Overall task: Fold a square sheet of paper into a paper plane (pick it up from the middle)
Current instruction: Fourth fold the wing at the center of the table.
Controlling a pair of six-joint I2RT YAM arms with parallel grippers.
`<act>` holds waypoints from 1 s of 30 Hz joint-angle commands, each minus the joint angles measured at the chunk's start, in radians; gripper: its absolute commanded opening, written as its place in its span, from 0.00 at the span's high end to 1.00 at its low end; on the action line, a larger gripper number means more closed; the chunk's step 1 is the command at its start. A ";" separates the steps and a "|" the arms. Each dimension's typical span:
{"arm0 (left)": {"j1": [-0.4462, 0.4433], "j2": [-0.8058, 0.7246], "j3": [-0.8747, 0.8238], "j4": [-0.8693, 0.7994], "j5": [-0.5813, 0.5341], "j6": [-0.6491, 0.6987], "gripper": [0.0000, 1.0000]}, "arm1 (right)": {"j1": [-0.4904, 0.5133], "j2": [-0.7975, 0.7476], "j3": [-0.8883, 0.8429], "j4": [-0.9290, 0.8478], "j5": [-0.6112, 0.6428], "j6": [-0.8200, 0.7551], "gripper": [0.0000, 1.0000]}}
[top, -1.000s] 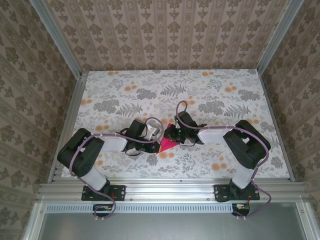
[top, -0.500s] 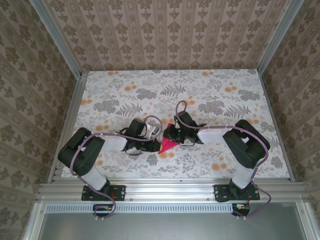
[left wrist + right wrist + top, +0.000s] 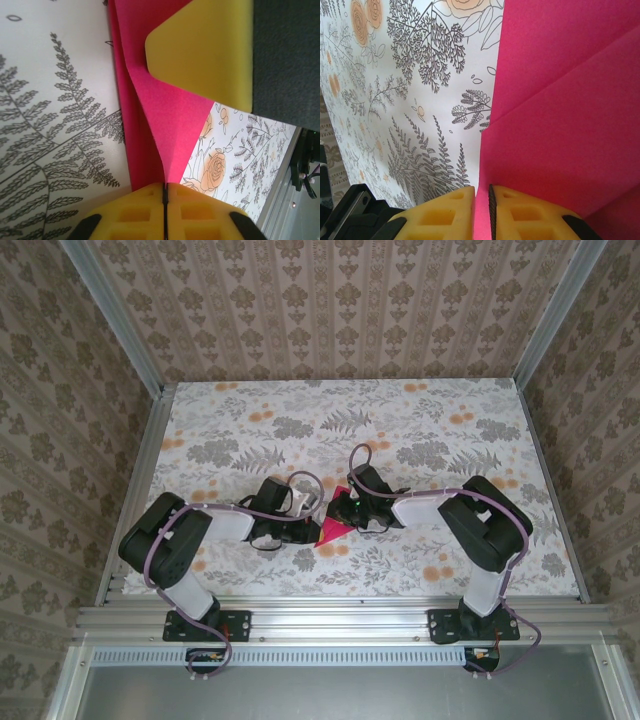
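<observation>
The magenta-red sheet of paper point(image 3: 333, 531) lies near the table's middle front, folded into a pointed shape with a lengthwise crease. In the left wrist view the paper point(image 3: 170, 115) narrows into the seam of my left gripper point(image 3: 165, 186), which is shut on its folded edge. A yellow finger point(image 3: 205, 50) of the other gripper rests on the paper's far end. In the right wrist view my right gripper point(image 3: 481, 192) is slightly open at the paper's edge. From above, the left gripper point(image 3: 308, 526) and right gripper point(image 3: 345, 515) meet over the paper from either side.
The floral-print table top point(image 3: 400, 440) stretches behind the grippers to the patterned back wall. Aluminium rails point(image 3: 340, 620) run along the near edge by the arm bases, and upright posts point(image 3: 130, 350) stand at the back corners.
The left gripper has turned in against the paper's left edge. The right arm's elbow has shifted slightly left. The paper has stayed in about the same place.
</observation>
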 commanded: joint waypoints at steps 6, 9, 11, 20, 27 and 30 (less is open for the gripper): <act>0.010 -0.043 0.008 -0.071 -0.047 0.032 0.85 | -0.005 0.023 0.012 -0.032 0.041 0.006 0.83; 0.010 -0.033 0.009 -0.073 -0.045 0.034 0.90 | -0.005 0.030 0.015 -0.028 0.036 0.008 0.84; 0.010 -0.028 0.004 -0.066 -0.049 0.032 0.95 | -0.005 0.033 0.016 -0.029 0.039 0.010 0.83; 0.010 -0.025 -0.004 -0.087 -0.102 0.018 1.00 | -0.005 0.027 0.030 0.004 -0.002 0.010 0.81; 0.013 -0.028 -0.028 -0.058 -0.121 -0.030 1.00 | -0.009 0.017 0.044 -0.003 -0.003 -0.002 0.80; 0.015 -0.029 -0.038 -0.037 -0.112 -0.048 1.00 | -0.010 0.031 0.043 0.013 -0.014 0.004 0.81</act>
